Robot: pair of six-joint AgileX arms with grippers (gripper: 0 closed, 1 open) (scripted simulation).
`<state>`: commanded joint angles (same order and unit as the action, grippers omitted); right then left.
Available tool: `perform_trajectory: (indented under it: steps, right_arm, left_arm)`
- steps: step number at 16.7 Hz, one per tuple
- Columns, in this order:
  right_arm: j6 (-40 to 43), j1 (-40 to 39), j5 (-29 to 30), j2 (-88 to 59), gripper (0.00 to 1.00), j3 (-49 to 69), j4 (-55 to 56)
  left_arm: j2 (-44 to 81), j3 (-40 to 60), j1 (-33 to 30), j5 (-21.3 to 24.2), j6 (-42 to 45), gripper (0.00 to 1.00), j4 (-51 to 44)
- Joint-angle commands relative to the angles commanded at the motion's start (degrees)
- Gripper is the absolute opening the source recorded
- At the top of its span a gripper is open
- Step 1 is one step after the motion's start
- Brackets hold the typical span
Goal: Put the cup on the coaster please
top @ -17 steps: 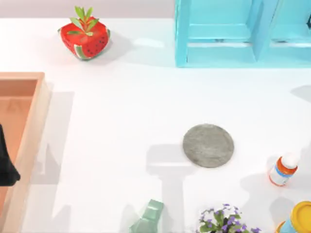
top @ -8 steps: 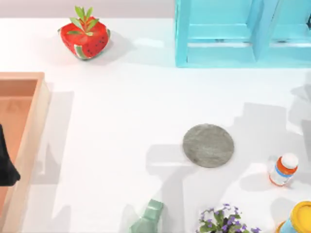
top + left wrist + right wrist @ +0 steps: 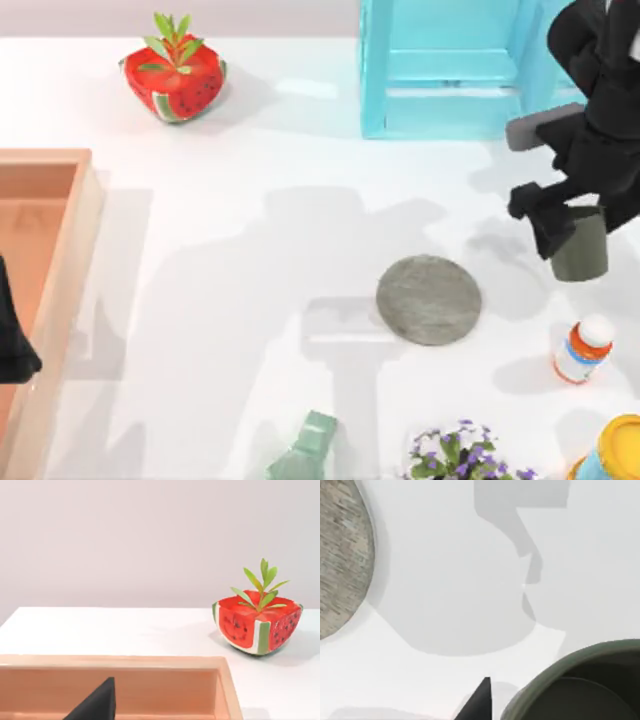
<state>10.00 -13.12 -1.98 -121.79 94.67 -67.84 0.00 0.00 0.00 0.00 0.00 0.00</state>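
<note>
A: Where is the cup (image 3: 580, 247) seen?
B: It is held up near the right edge of the desk (image 3: 260, 280), to the right of the coaster (image 3: 429, 299) and apart from it. Its rim is also seen in the right wrist view.
A: And the right pincer (image 3: 562, 222)?
B: It is closed on the cup, with one finger against the cup's left side.
A: And the coaster?
B: It is lying flat on the desk, right of the middle, with nothing on it.
A: The left pincer (image 3: 14, 345)?
B: It is parked at the left edge, over a wooden tray (image 3: 62, 262). How far it is opened cannot be told.
</note>
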Motion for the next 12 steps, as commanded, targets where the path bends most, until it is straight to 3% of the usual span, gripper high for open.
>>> perform_trajectory:
  steps: [3,6,9,12]
  right_arm:
    - [-18.35,-6.84,-0.12,-0.45,0.0,4.4,-1.74]
    - [-31.18,-12.16,-0.09,-0.25,0.0,7.31,-2.85]
    - [-38.61,-15.42,0.03,0.09,0.0,8.93,-3.46]
    - [-40.56,-16.35,0.08,0.15,0.0,9.43,-3.67]
  left_arm:
    - [0.0,0.0,0.0,0.0,0.0,1.0,0.0]
    - [0.0,0.0,0.0,0.0,0.0,1.0,0.0]
    - [0.0,0.0,0.0,0.0,0.0,1.0,0.0]
    - [0.0,0.0,0.0,0.0,0.0,1.0,0.0]
